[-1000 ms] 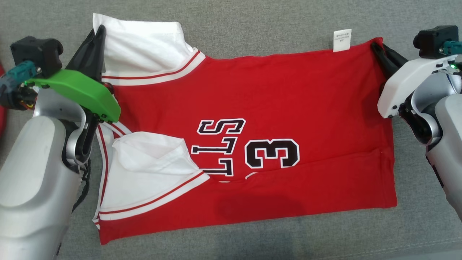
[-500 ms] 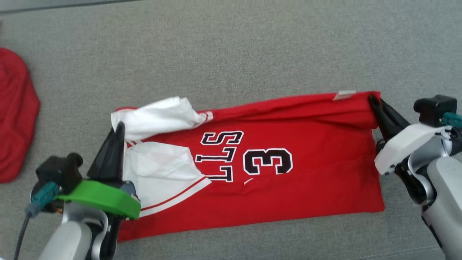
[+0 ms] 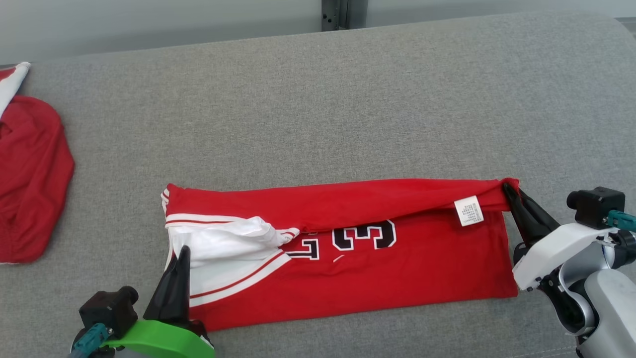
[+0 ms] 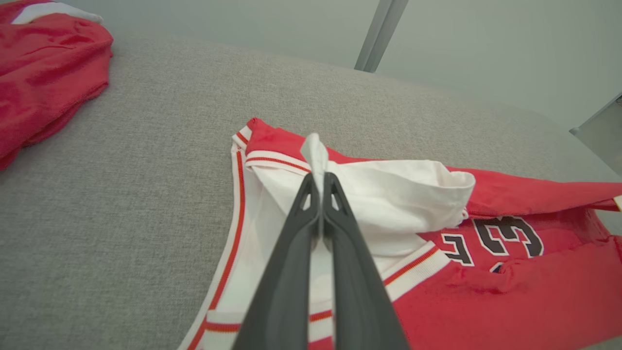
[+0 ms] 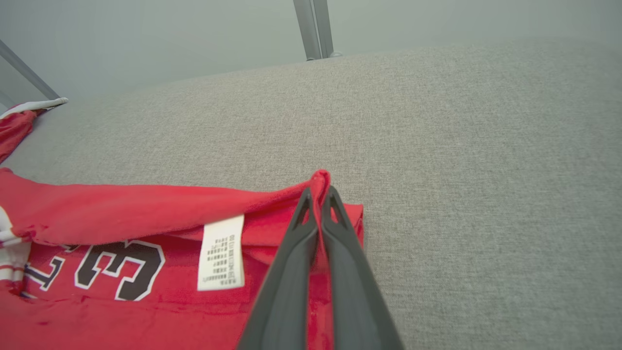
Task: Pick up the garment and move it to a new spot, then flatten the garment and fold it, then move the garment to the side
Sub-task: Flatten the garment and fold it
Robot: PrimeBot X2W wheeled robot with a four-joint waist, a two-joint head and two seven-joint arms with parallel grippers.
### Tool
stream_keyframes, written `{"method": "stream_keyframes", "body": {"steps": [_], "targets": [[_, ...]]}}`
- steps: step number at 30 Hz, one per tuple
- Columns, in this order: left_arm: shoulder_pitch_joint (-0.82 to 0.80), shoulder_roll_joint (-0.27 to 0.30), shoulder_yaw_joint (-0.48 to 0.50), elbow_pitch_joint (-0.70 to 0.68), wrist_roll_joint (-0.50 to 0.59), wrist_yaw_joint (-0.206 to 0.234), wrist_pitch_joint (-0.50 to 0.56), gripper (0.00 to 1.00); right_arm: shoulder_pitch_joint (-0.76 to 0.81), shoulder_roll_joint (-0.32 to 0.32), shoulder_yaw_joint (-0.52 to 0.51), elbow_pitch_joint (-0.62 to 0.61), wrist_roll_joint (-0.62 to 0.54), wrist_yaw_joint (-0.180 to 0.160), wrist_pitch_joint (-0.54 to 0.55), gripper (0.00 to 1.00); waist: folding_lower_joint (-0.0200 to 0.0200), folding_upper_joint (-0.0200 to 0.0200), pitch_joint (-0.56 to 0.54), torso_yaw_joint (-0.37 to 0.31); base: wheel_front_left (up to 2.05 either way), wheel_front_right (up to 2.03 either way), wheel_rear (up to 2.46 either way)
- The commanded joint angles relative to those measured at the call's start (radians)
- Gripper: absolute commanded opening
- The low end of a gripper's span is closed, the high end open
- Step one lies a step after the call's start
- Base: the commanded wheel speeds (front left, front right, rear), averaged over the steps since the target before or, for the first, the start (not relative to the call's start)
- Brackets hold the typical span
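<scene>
Left gripper (image 4: 318, 179) clamps the white sleeve (image 4: 388, 194) of the garment (image 3: 422, 263); right gripper (image 5: 318, 193) clamps its red corner. Both should now open and let go, laying the folded edge down on the jersey.

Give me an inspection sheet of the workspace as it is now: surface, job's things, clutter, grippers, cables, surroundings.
Surface: grey cushion, woven cloth, no stains seen.
Job's things: red jersey spread on the cushion, its far edge folded over the top of the number; white label facing up; white sleeve bunched at the left end.
Clutter: second red garment at the far left, apart from the jersey.
Grippers: left gripper shut on the jersey's sleeve; right gripper shut on the jersey's far right corner.
Cables: teal plug at the left wrist, another at the right.
Surroundings: pale wall and metal post behind the cushion.
</scene>
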Motion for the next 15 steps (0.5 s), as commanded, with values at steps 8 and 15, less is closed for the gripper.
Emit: {"method": "stream_keyframes", "body": {"steps": [8,15], "targets": [[0.052,-0.024,0.003,0.056,-0.042,-0.009,-0.031,1.00,0.071,0.027,-0.006,0.004,-0.019,-0.001,-0.017,0.44,0.0000,-0.0001,-0.026,-0.008,0.00,0.00,0.00],[0.136,-0.031,0.025,0.008,-0.093,-0.041,-0.073,1.00,0.165,0.049,-0.060,-0.020,-0.021,-0.001,-0.070,1.00,0.0000,-0.0001,-0.055,-0.023,0.00,0.00,0.00]]}}
